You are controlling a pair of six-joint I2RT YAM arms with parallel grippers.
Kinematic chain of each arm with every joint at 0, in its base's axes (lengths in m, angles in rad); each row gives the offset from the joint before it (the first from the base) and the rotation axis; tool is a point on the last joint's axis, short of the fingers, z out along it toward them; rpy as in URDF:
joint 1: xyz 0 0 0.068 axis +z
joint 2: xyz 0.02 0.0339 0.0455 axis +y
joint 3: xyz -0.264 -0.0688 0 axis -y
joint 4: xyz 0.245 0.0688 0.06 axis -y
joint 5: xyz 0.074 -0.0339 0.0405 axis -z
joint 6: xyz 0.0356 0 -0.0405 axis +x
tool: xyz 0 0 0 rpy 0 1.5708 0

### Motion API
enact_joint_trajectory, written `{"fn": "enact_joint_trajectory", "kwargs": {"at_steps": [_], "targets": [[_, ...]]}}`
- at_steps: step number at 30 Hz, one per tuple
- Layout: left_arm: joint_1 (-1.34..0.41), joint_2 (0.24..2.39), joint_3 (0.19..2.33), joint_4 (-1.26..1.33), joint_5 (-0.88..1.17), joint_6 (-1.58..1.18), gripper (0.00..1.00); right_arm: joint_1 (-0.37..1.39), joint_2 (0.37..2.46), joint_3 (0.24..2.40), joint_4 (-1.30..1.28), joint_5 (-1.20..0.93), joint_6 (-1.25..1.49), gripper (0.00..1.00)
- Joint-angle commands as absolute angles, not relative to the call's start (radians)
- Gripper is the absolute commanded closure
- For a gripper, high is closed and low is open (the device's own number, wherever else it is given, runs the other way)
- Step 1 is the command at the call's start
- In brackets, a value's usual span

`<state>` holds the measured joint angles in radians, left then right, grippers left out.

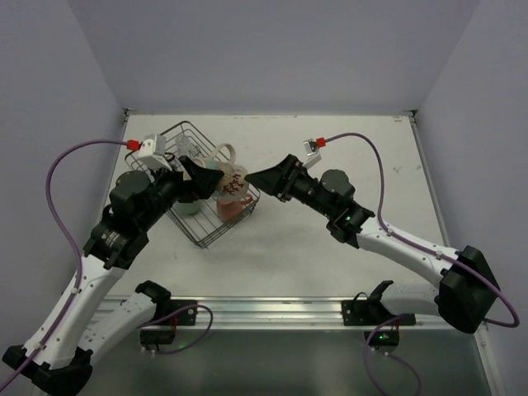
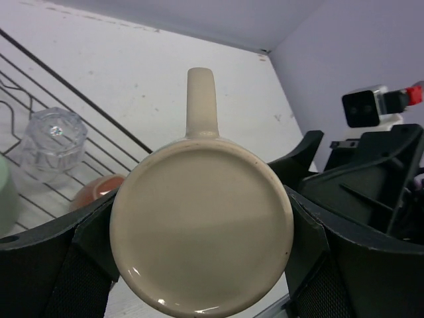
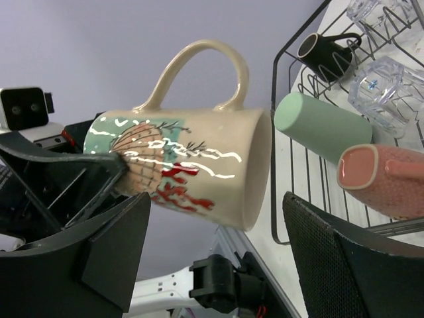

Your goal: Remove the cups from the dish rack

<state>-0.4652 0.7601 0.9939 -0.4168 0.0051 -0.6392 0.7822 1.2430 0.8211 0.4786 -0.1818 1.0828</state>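
Observation:
My left gripper (image 1: 208, 178) (image 2: 202, 232) is shut on the cream patterned mug (image 1: 233, 183) (image 2: 202, 228) and holds it sideways, handle up, above the right side of the black wire dish rack (image 1: 191, 227) (image 3: 275, 132). My right gripper (image 1: 260, 179) (image 3: 218, 265) is open and empty; its jaws stand either side of the mug's (image 3: 192, 165) open end without touching. In the rack lie the pale green cup (image 3: 321, 126), the salmon-pink mug (image 3: 384, 179) (image 2: 99, 192), the dark brown mug (image 3: 324, 50) and two clear glasses (image 3: 391, 83) (image 3: 377, 10).
The white table (image 1: 346, 157) runs right of the rack. Grey walls stand behind and on both sides. A metal rail (image 1: 272, 309) with the arm bases lines the near edge. Purple cables (image 1: 363, 140) loop from both wrists.

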Motion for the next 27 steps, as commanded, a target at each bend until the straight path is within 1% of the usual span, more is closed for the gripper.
{"fn": "enact_joint_trajectory", "kwargs": {"at_steps": [1,4,6,11,13,14,15,20,21,23,24,25,27], "targets": [[-0.468,0.727,0.986,-0.143,0.127,-0.752,0.66,0.77,1.235,0.799,0.586,-0.178,1.143,0.17],[-0.466,0.709,0.936,-0.069,0.172,-0.799,0.66,0.764,1.235,0.758,0.65,-0.205,1.161,0.2],[-0.466,0.709,0.913,-0.028,0.207,-0.831,0.66,0.758,1.246,0.743,0.76,-0.283,1.17,0.22],[-0.466,0.719,0.894,0.054,0.25,-0.868,0.67,0.752,1.292,0.733,0.92,-0.422,1.209,0.32],[-0.466,0.718,0.884,0.08,0.253,-0.873,0.66,0.753,1.305,0.716,1.021,-0.468,1.247,0.42],[-0.466,0.716,0.881,0.087,0.255,-0.88,0.66,0.753,1.315,0.71,1.078,-0.475,1.259,0.51],[-0.466,0.716,0.871,0.1,0.259,-0.885,0.65,0.753,1.321,0.694,1.103,-0.482,1.284,0.53],[-0.466,0.73,0.858,0.13,0.285,-0.899,0.52,0.752,1.321,0.657,1.189,-0.469,1.301,0.69],[-0.466,0.732,0.856,0.13,0.288,-0.902,0.5,0.752,1.315,0.65,1.196,-0.462,1.299,0.77],[-0.466,0.736,0.85,0.135,0.299,-0.902,0.41,0.752,1.305,0.637,1.212,-0.448,1.296,0.84],[-0.466,0.736,0.847,0.138,0.301,-0.902,0.36,0.752,1.301,0.632,1.218,-0.443,1.29,0.91],[-0.466,0.733,0.841,0.141,0.302,-0.903,0.24,0.75,1.289,0.621,1.227,-0.437,1.289,0.94],[-0.466,0.729,0.833,0.143,0.299,-0.9,0.09,0.746,1.269,0.609,1.25,-0.428,1.281,1.0]]}}
